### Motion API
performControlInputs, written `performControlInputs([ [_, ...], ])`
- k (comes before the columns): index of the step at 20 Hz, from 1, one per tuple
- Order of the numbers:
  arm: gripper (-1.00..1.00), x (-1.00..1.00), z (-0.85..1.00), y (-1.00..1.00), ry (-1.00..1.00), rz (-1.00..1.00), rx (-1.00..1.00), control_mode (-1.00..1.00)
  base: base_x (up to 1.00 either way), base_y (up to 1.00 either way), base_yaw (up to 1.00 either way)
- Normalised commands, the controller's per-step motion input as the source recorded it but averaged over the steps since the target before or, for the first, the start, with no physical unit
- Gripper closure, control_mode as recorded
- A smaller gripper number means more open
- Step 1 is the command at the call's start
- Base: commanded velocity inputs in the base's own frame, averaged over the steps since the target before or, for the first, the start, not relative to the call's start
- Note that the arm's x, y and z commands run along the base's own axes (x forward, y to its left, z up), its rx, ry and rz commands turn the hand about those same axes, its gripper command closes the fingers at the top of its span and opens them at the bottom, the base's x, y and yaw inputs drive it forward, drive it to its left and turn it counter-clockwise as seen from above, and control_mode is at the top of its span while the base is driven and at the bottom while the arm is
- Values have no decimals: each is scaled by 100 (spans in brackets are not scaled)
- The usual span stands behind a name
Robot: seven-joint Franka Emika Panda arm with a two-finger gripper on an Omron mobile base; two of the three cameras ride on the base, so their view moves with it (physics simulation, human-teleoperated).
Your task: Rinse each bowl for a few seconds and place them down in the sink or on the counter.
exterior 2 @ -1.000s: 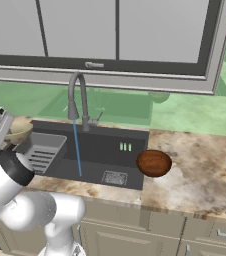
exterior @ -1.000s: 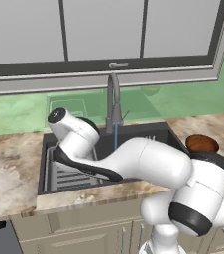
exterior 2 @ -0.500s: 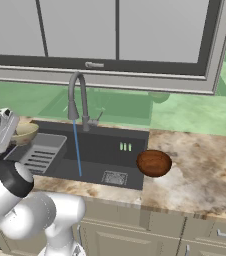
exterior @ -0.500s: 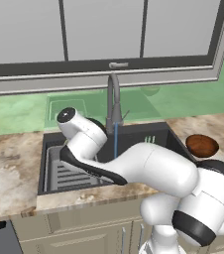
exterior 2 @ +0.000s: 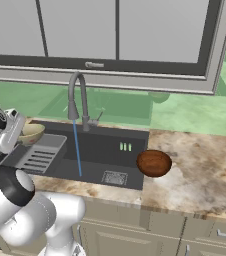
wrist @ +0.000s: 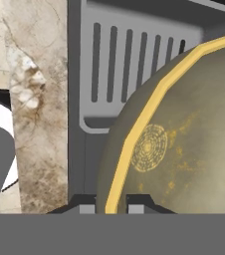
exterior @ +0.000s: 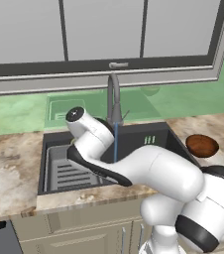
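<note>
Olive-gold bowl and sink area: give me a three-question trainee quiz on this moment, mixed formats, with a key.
1. True or false: the gripper is shut on the rim of the olive-gold bowl.
2. Where is the reddish-brown bowl? A) in the sink B) on the counter beside the sink C) on the slotted tray
3. Fill in: water runs from the ____ into the sink.

Key: 1 true; 2 B; 3 faucet.
</note>
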Motion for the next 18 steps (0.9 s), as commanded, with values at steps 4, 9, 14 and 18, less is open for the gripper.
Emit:
performControlInputs([
  [4,100,6,-2,-23,0,-1,0,-100,0,0,0],
  [9,100,6,-3,-23,0,-1,0,-100,0,0,0],
  [14,100,10,-7,-21,0,-1,0,-100,0,0,0],
  [18,100,15,-8,-15,0,0,-1,-100,0,0,0],
])
